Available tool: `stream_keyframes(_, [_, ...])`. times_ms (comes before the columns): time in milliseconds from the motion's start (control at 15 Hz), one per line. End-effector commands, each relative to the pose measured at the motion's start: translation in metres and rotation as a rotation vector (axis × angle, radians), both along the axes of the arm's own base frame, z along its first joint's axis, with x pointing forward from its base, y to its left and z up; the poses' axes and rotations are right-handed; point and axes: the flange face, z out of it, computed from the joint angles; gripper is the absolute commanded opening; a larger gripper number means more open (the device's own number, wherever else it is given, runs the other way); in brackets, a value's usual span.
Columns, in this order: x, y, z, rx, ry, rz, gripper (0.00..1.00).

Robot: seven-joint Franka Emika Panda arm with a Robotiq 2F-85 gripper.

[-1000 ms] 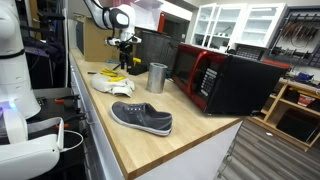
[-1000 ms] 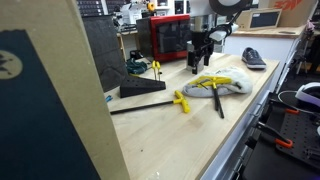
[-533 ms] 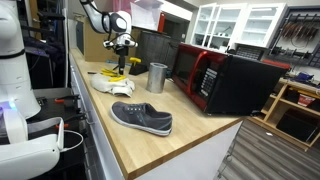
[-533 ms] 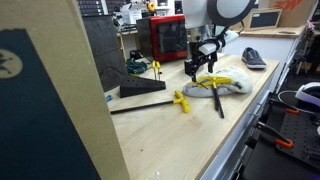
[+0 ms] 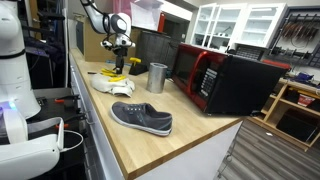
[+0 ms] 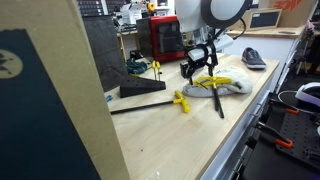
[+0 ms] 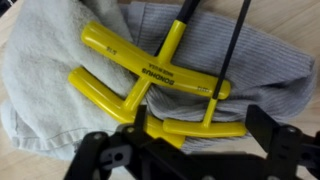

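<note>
My gripper [image 5: 119, 63] [image 6: 198, 72] hangs open just above a crumpled grey cloth [image 5: 113, 84] [image 6: 230, 85] on the wooden counter. Several yellow T-handle wrenches [image 7: 150, 70] lie on the cloth, their black shafts running off the top of the wrist view. In that view the gripper [image 7: 180, 138] straddles the lowest yellow handle [image 7: 205, 128], with one dark finger on each side of it and nothing gripped. The handles also show in both exterior views as yellow wrenches [image 5: 110, 73] [image 6: 210, 83].
A grey shoe [image 5: 141, 118] [image 6: 253, 58] lies nearer the counter's end. A metal cup [image 5: 157, 77] and a red-and-black microwave [image 5: 225, 80] stand beside the cloth. A loose yellow-handled tool [image 6: 181, 101] and a black wedge [image 6: 143, 88] lie further along.
The gripper has come down and shifted over the cloth and the yellow wrenches. It has stayed open. Nothing on the counter has moved.
</note>
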Motion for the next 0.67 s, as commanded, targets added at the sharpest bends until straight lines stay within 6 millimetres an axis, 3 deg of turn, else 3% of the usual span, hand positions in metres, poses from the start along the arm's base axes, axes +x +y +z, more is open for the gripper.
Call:
stream_keyframes(0, [0.0132,0.0041,-0.0072,-0.026,0.003,-0.096,0.75])
stream_keyframes(133, [0.0162,0.0046,-0.0116,-0.028,0.006,-0.123,0.66])
stream_keyframes(533, [0.0208,0.0081,-0.0121,-0.022,0.015,-0.16,0.21])
stream_keyframes(600, [0.0206,0.0085,-0.0112,-0.022,0.015,-0.162,0.21])
